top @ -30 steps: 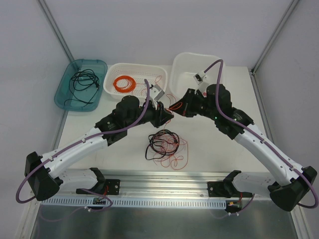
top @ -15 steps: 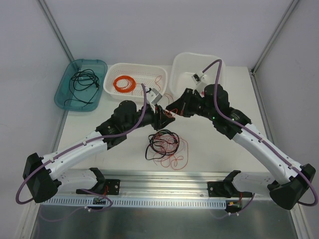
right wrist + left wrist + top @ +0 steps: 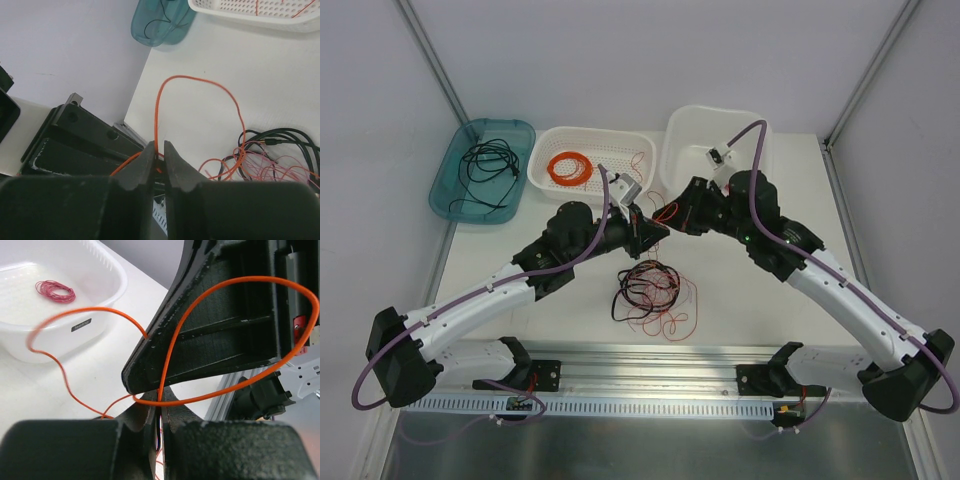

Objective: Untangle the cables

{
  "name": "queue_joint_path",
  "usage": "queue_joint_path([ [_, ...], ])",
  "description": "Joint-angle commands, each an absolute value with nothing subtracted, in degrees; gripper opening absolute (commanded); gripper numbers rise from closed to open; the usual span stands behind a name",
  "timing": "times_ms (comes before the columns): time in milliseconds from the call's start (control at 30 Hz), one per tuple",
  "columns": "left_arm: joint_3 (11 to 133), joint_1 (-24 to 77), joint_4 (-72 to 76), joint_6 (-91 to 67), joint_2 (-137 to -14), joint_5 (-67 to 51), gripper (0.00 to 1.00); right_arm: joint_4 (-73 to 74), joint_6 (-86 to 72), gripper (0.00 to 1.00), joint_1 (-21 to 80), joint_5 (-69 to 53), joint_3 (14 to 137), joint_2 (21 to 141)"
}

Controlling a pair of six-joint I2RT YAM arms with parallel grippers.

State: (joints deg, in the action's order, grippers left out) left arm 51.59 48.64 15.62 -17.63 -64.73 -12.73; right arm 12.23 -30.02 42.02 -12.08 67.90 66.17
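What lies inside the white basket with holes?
A neat orange coil lies in the white basket, with thin red wire near its right wall. The left arm hides the near right corner.

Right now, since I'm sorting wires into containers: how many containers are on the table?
3. A teal tray at the back left, a white perforated basket beside it in the middle, and a white tub at the back right. No others appear hidden.
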Motion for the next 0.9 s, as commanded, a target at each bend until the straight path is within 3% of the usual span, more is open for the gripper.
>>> queue_joint_path([
  [0, 51.8, 48.2, 17.8, -18.1, -63.4, -9.8, 0.0, 12.6, -29.0, 0.15, 42.4, -9.2, 68.6, 63.3],
  [300, 52.3, 46.2, 14.1, -15.9, -60.6, -4.3, 0.0, 21.6, -22.2, 0.72, 42.5, -2.4, 71.0, 58.1],
  [400, 54.4, 44.5, 12.4, -14.2, -60.9, -4.2, 0.0, 25.5, -19.3, 0.83, 42.4, 1.8, 71.5, 55.3],
  [700, 68.7, 34.1, 8.9, -7.9, -68.4, -8.6, 0.0, 33.9, -13.4, 0.99, 42.4, 12.6, 66.5, 44.0],
  [867, 79.8, 28.8, 8.8, -5.9, -77.9, -11.3, 0.0, 36.7, -12.9, 0.97, 42.5, 14.3, 62.5, 40.2],
])
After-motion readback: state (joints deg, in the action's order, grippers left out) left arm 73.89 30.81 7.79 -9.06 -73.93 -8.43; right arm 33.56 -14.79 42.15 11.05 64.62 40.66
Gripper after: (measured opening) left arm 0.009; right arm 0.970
